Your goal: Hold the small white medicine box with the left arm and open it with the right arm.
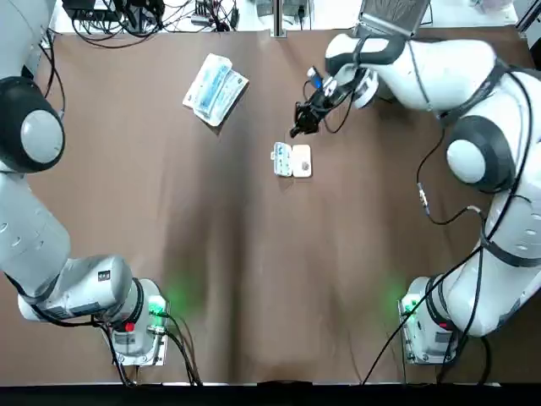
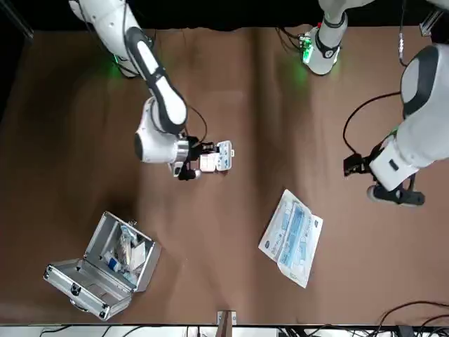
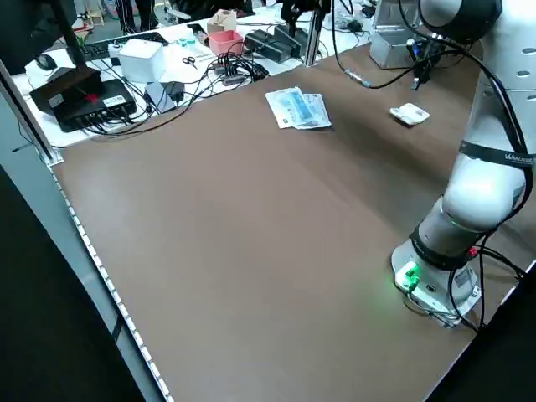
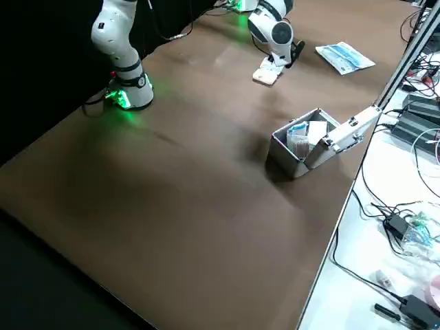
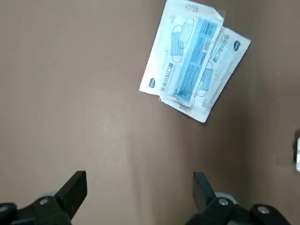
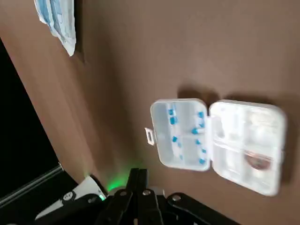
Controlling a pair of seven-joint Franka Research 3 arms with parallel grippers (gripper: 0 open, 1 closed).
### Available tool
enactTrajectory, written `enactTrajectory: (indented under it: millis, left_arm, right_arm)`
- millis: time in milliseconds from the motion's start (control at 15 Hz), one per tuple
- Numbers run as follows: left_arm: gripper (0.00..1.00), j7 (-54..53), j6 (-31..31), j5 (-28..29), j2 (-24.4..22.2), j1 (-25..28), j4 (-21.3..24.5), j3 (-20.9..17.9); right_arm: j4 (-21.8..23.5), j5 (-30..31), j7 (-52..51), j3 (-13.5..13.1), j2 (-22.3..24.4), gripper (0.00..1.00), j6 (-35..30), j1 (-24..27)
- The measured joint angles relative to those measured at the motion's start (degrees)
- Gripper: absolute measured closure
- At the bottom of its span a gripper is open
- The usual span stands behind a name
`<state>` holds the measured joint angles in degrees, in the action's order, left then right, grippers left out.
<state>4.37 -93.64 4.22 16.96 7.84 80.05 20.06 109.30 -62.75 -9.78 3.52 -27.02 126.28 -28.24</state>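
The small white medicine box (image 1: 292, 160) lies open and flat on the brown table, its two halves side by side. In the right wrist view its lid (image 6: 180, 133) shows blue marks and the other half (image 6: 248, 145) holds pills. My right gripper (image 1: 301, 125) hovers just beyond the box, shut on nothing, and is also seen beside the box (image 2: 217, 158) in the front view. My left gripper (image 5: 138, 180) is open, high over the table's left side, far from the box, and touches nothing.
Two blue-and-white mask packets (image 1: 215, 89) lie at the back left, below the left wrist camera (image 5: 192, 75). An open metal case (image 2: 105, 263) with supplies stands at the far right corner. Cables and equipment crowd the table's far edge.
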Motion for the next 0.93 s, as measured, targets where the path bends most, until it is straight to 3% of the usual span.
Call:
enactTrajectory:
  millis: [333, 533, 933]
  left_arm:
    - [0.00, 0.0, 3.9, 0.0, -6.9, 0.5, -1.0, -0.3]
    - [0.00, 0.0, 4.9, 0.0, -7.7, 0.8, -0.7, -0.6]
    - [0.00, 0.6, 5.3, 0.0, -7.1, 1.9, -0.1, -0.7]
  right_arm:
    - [-0.2, 12.4, 1.7, -0.3, 5.9, 0.99, -9.3, 8.8]
    - [-1.3, 20.1, 2.7, -0.4, 8.8, 0.99, -14.8, 14.1]
    - [-10.8, 35.0, 5.6, -0.4, 10.2, 0.99, -27.8, 22.6]
